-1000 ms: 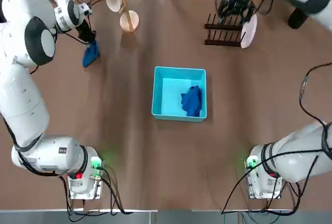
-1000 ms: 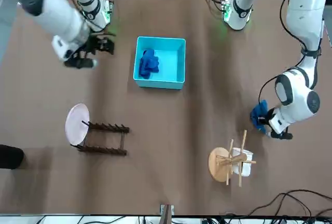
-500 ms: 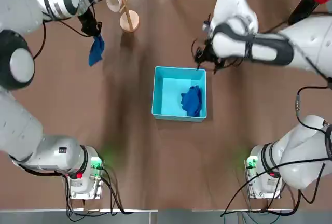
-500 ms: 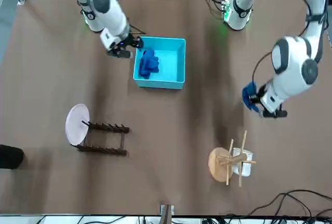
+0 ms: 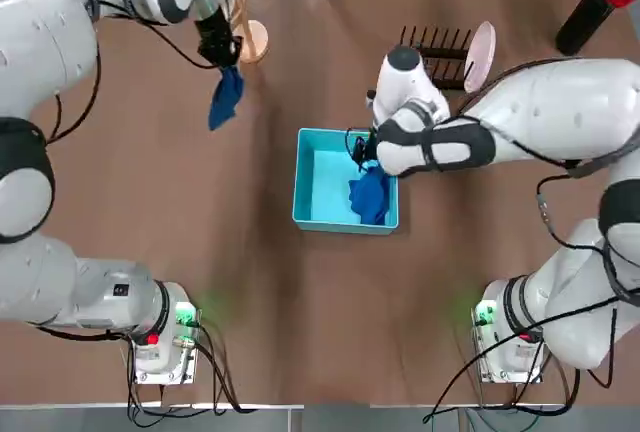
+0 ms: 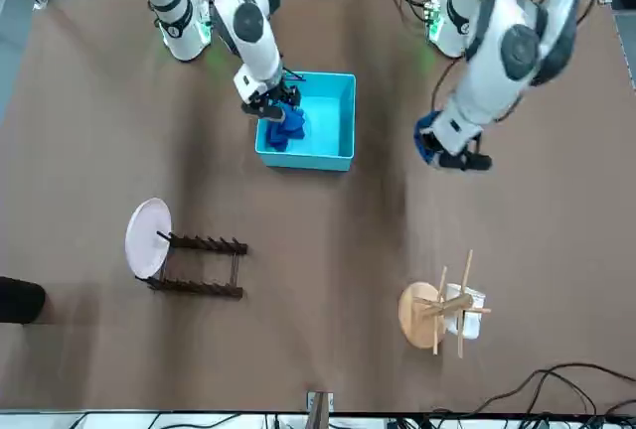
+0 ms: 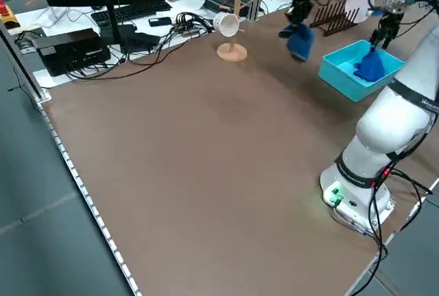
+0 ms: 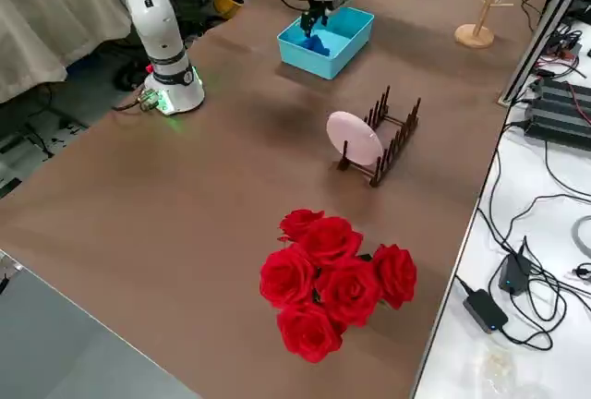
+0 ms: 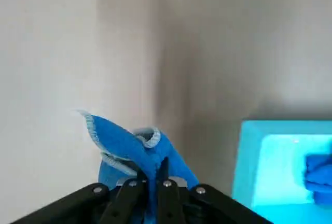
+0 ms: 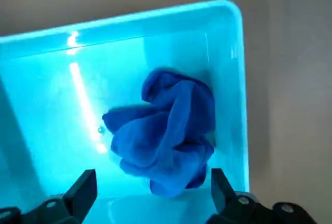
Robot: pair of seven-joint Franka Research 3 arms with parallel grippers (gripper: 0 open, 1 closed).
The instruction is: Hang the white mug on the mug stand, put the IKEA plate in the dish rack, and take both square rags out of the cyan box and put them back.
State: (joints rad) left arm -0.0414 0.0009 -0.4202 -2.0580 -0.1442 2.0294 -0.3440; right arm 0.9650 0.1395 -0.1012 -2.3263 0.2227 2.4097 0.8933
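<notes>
Left gripper (image 5: pixel 222 62) is pinching one blue rag (image 5: pixel 226 98), which dangles limp under it, off to the side of the cyan box (image 5: pixel 310 214). Right gripper (image 10: pixel 150 195) hangs spread wide right over the other rag (image 10: pixel 165 128), bunched in the box's corner. Soft, floppy stuff, so I'd grab the top of the heap.

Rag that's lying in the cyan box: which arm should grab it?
Right. Its pincer hangs open directly above the rag in the box. The left pincer is shut on the other rag, out over the table.
</notes>
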